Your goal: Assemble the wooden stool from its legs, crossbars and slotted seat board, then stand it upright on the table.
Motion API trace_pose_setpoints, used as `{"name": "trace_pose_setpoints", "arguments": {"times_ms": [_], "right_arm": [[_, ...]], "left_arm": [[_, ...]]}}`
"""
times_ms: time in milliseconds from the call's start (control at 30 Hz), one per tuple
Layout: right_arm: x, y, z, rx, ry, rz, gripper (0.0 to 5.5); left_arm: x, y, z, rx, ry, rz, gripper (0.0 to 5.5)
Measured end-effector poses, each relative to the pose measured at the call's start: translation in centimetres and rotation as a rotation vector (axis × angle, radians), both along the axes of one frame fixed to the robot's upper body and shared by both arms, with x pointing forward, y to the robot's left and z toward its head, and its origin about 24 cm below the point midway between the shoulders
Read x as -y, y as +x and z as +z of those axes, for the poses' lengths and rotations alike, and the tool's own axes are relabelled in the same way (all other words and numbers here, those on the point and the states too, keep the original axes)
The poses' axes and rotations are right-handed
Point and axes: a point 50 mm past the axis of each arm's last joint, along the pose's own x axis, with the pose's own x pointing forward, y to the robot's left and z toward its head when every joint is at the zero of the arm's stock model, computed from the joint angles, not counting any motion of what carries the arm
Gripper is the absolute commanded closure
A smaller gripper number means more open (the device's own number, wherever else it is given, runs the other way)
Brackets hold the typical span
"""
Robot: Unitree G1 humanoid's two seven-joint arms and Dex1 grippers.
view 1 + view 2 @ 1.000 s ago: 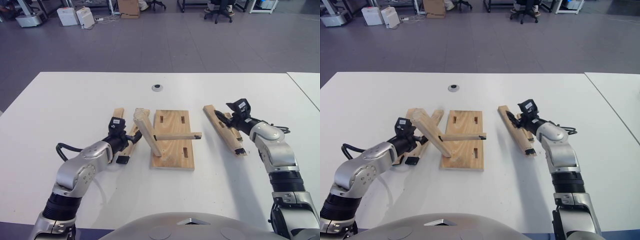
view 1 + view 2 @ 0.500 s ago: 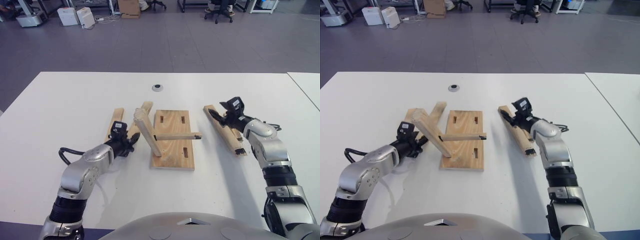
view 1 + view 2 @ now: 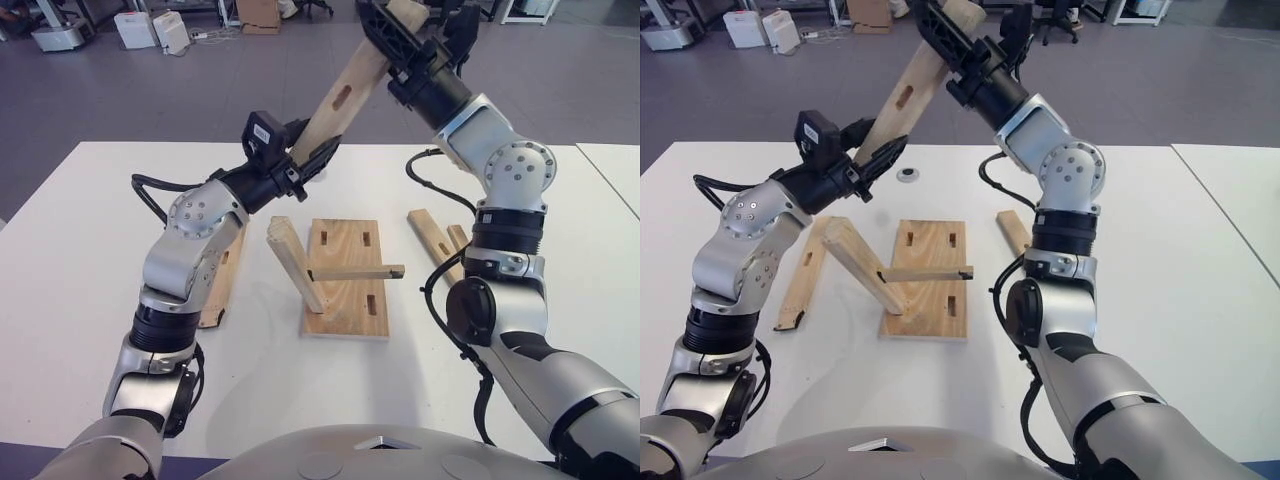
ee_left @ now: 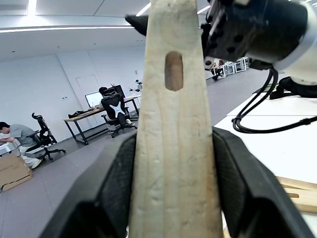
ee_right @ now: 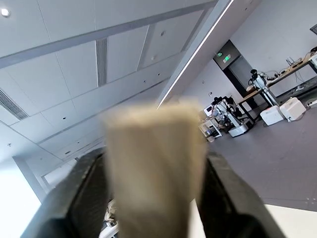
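left eye view, contents by size: white table [image 3: 90,250]; slotted seat board [image 3: 350,300] lying flat at the middle of the table; raised leg [image 3: 340,98], a long slotted piece held in the air above the far half of the table, slanting up and to the right; left gripper [image 3: 318,155] clamped on the lower end of the raised leg, fingers [image 4: 116,183] pressed against both its sides; right gripper [image 3: 415,35] clamped on its upper end; flat leg [image 3: 218,290] lying on the table left of the board; right pieces [image 3: 425,232] lying right of the board, partly behind the right arm; tilted leg [image 3: 295,262] standing in the board's near-left slot; crossbar [image 3: 355,271] running from the tilted leg to the right above the board
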Motion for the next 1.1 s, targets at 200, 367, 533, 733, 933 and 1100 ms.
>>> {"name": "trace_pose_setpoints", "arguments": {"times_ms": [200, 367, 533, 733, 933, 1100], "right_arm": [[0.3, -0.2, 0.2, -0.012, -0.036, -0.005, 4.49], [2.4, -0.6, -1.3, -0.053, -0.05, -0.087, 4.49], [9.3, -4.8, -9.8, -0.283, -0.145, -0.355, 4.49], [10.7, -13.4, -15.4, -0.53, -0.131, -0.461, 4.49], [10.7, -13.9, -15.6, -0.526, -0.187, -0.501, 4.46], [11.7, -13.5, -14.9, -0.485, -0.228, -0.587, 4.46]], "left_arm": [[0.3, -0.1, 0.1, 0.078, 0.055, 0.002, 3.41], [0.7, -0.2, -0.2, 0.115, 0.096, 0.004, 2.44], [-3.2, -1.2, -1.6, 0.024, 0.033, 0.14, 1.66], [-4.2, -3.4, -0.1, 0.0, -0.187, 0.128, 0.77], [-3.6, -3.6, -0.1, -0.038, -0.22, 0.113, 0.77], [-3.5, -3.7, 0.0, -0.032, -0.23, 0.121, 0.77]]}}
